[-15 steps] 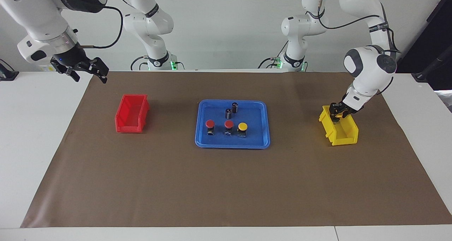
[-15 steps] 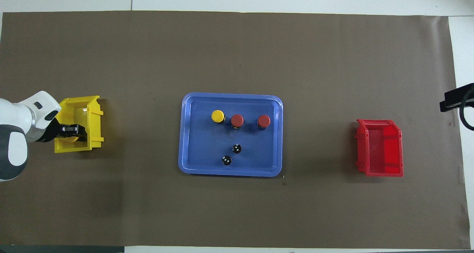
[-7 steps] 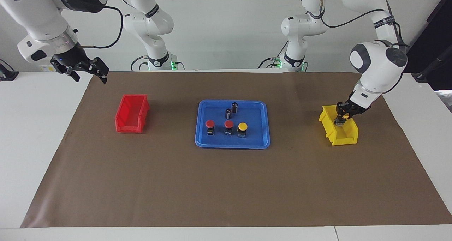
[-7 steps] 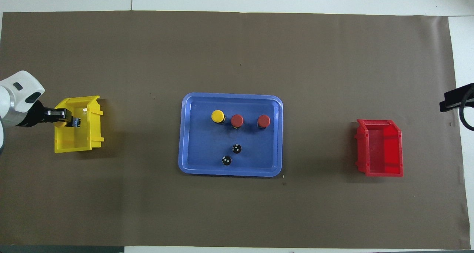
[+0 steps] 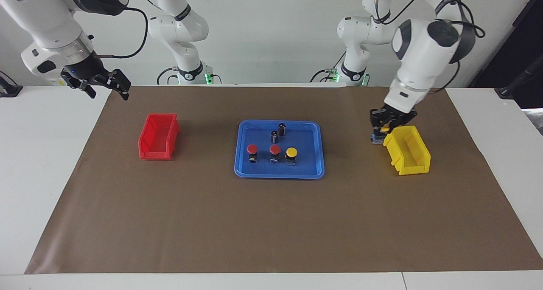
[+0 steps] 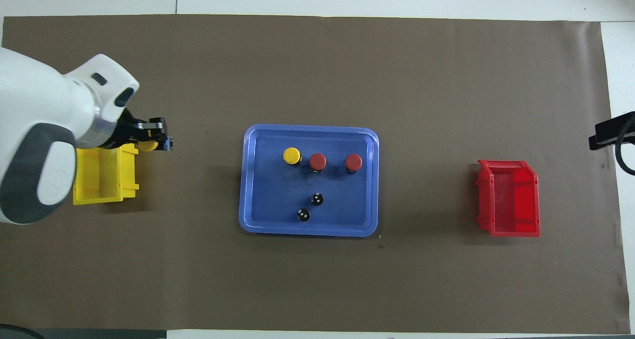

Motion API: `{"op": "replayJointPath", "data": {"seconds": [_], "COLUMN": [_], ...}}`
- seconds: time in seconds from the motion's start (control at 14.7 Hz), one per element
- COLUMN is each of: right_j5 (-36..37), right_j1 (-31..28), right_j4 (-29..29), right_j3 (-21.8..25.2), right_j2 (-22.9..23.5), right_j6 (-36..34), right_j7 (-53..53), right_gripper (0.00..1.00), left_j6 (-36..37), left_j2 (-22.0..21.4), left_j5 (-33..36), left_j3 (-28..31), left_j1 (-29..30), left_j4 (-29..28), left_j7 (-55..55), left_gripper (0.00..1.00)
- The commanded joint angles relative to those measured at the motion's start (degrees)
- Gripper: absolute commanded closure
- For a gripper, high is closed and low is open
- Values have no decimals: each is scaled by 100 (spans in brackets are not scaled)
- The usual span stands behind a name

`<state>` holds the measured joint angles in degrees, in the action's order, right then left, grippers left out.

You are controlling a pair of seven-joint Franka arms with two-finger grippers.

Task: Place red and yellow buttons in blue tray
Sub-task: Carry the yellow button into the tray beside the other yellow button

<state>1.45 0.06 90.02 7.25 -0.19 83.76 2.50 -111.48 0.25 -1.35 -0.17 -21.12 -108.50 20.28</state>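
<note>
Buttons: two red and one yellow stand in a row inside the blue tray, at the 12 o'clock side in the overhead view, with two dark cylinders at 6 o'clock. The fourth, a yellow button, is clamped in the left gripper, raised over the yellow bin's tray-side edge, evidently for carrying to the tray. The right gripper, jaws apart, waits over the mat corner near the red bin. A brown mat covers the white table; the wall is plain.
</note>
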Motion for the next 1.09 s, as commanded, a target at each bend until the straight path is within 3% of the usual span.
{"op": "replayJointPath", "data": {"seconds": [0.0, 0.41, 1.02], "right_j5": [4, 4, 4], "right_j1": [-6, -6, -6], "right_j4": [165, 165, 165], "right_j3": [-13, -13, -13], "right_j2": [-139, -139, -139], "right_j6": [61, 61, 61], "right_j7": [40, 40, 40], "right_gripper": [0, 0, 0], "left_j6": [-522, -1270, -1868], "left_j2": [483, 1134, 1592], "left_j5": [-93, -269, -278], "left_j3": [105, 105, 114], "left_j1": [-611, -1174, -1386], "left_j4": [-40, -57, -215], "left_j7": [441, 775, 951], "left_gripper": [99, 99, 99]}}
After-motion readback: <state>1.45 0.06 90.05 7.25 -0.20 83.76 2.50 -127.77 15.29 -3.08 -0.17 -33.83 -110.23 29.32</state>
